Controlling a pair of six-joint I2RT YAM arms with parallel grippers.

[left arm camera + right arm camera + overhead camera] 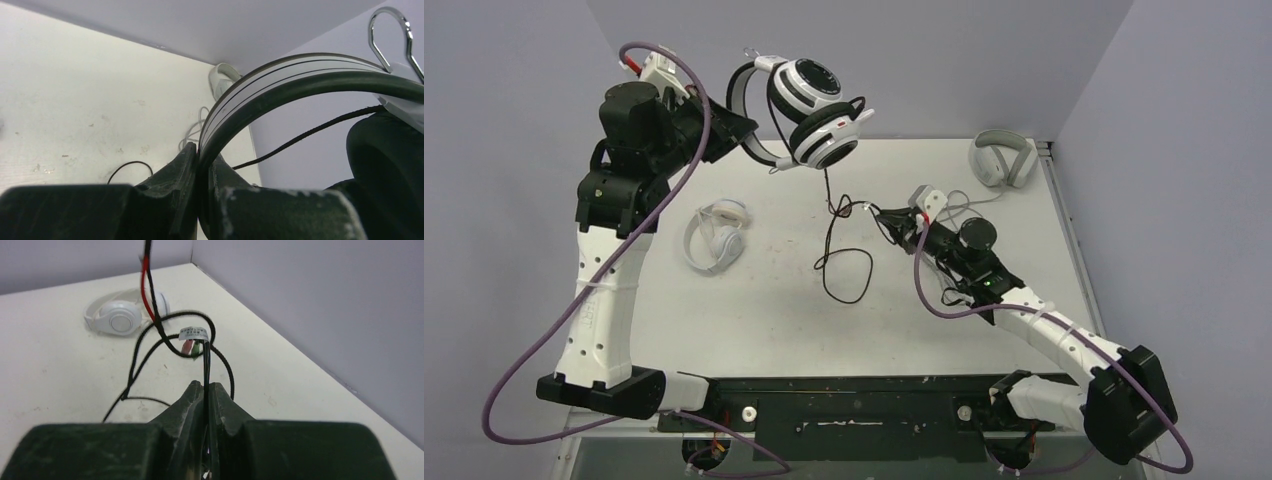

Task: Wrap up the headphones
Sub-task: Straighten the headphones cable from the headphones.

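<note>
The black-and-white headset (816,112) hangs in the air above the table's back edge. My left gripper (746,132) is shut on its headband (280,75), which is pinched between the jaws (202,156). Its black cable (828,205) drops to the table and lies in loose loops (849,272). My right gripper (880,216) is well above the table, shut on that cable (205,365) close to the labelled plug end (192,340). The small white headphones (715,236) lie flat on the left of the table, also visible in the right wrist view (122,316).
A light grey over-ear pair (1002,158) lies at the back right corner with its thin grey cable (959,205) trailing forward; it shows by the wall in the left wrist view (222,80). Purple walls close the back and both sides.
</note>
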